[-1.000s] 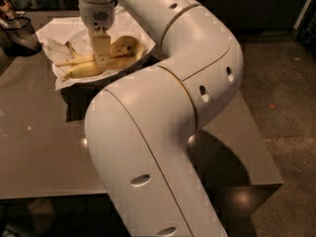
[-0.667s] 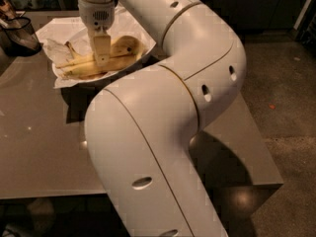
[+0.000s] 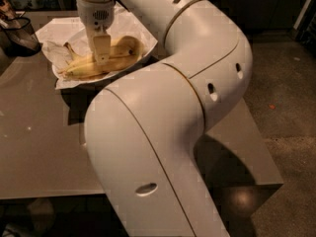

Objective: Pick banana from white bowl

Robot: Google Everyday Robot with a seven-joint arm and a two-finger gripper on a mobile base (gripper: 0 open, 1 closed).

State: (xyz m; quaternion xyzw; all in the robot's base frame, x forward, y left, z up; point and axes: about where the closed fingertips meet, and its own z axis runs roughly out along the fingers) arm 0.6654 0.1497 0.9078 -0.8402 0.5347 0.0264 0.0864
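1. Camera view: grey desk carrying a white bowl at 11 o'clock of the frame, lined with crumpled paper.
2. Banana, yellow, lying in the bowl on the paper.
3. Claw, down on the banana's middle; whether apart or together cannot be told.
4. Arm, white, filling centre to 6 o'clock.
5. Dark mesh container, at 9 o'clock of the bowl.

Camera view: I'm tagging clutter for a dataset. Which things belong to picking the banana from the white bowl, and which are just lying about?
For the job: banana; white bowl with its paper lining; claw, down in the bowl at the banana.
Lying about: dark mesh container, far left on the table.
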